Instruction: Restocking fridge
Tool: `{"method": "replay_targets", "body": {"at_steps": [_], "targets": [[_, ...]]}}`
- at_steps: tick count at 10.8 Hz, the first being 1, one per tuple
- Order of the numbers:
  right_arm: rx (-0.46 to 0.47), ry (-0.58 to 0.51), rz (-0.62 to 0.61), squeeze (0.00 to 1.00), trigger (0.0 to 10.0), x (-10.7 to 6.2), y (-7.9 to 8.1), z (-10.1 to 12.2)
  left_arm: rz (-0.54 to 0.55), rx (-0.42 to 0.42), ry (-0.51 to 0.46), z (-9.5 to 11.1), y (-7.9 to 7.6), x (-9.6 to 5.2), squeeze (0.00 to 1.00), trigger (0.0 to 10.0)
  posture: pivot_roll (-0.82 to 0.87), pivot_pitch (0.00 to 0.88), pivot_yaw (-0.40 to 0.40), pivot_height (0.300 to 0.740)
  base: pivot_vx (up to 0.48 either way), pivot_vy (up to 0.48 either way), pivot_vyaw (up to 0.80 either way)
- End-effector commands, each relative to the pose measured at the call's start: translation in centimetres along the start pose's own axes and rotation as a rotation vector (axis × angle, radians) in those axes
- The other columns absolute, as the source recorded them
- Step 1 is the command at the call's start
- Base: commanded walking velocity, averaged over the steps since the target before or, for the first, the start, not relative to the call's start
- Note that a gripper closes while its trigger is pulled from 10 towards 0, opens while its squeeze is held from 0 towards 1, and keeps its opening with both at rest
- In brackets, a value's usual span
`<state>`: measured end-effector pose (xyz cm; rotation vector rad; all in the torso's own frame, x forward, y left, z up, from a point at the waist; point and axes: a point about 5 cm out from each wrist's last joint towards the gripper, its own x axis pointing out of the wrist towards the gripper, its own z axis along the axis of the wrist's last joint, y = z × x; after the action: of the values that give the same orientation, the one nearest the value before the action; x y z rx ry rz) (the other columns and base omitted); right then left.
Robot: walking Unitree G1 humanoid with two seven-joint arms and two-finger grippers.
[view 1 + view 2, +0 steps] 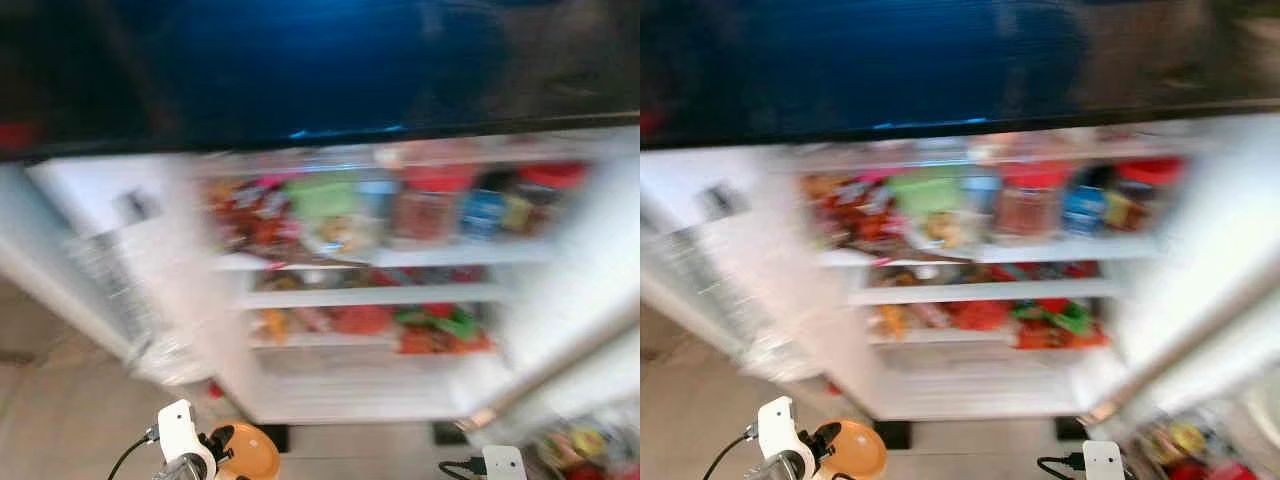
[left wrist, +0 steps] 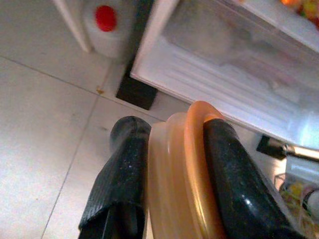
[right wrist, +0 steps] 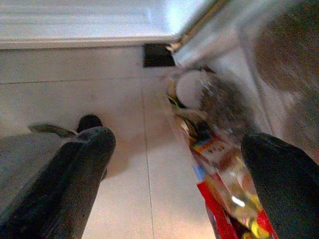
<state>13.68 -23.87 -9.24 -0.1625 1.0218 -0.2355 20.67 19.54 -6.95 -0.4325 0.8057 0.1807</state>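
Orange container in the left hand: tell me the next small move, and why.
Probably lift it toward the open fridge. The left hand is shut on the orange container, held low over the floor tiles, while the stocked shelves sit higher. The right hand hangs open, idle.

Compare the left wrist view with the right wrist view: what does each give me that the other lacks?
Left wrist: the left tool shut on an orange-lidded container, and a white jug with a red cap by the door.

Right wrist: the right tool open with nothing in it, above bright packets in the open door.

Both: pale floor tiles and the fridge's white base.
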Motion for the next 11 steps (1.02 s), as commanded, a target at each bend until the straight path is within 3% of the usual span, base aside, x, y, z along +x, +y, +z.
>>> {"method": "replay_targets", "body": {"at_steps": [1,7,9,11], "targets": [[0.007,0.022,0.004,0.00,10.0,-0.1,0.0,-0.6,0.026,0.001,0.079,-2.0,0.7,-0.5,0.00,10.0,-0.13,0.098,0.070,0.740,0.000,-0.262,-0.69],[0.015,0.015,0.008,0.00,10.0,-0.1,0.0,-0.5,0.022,0.002,0.066,-1.6,0.6,-0.4,0.00,10.0,-0.13,0.094,0.071,0.740,0.000,-0.259,0.00],[0.013,0.016,0.010,0.00,10.0,-0.1,0.0,-0.5,0.027,-0.009,0.062,-1.6,0.6,-0.3,0.00,10.0,-0.13,0.096,0.070,0.740,0.000,0.000,-0.36],[0.011,0.013,0.015,0.00,10.0,-0.1,0.0,-0.5,-0.015,-0.005,-0.012,0.1,0.0,0.0,0.00,10.0,-0.13,0.100,0.069,0.740,0.000,0.000,0.00]]}}
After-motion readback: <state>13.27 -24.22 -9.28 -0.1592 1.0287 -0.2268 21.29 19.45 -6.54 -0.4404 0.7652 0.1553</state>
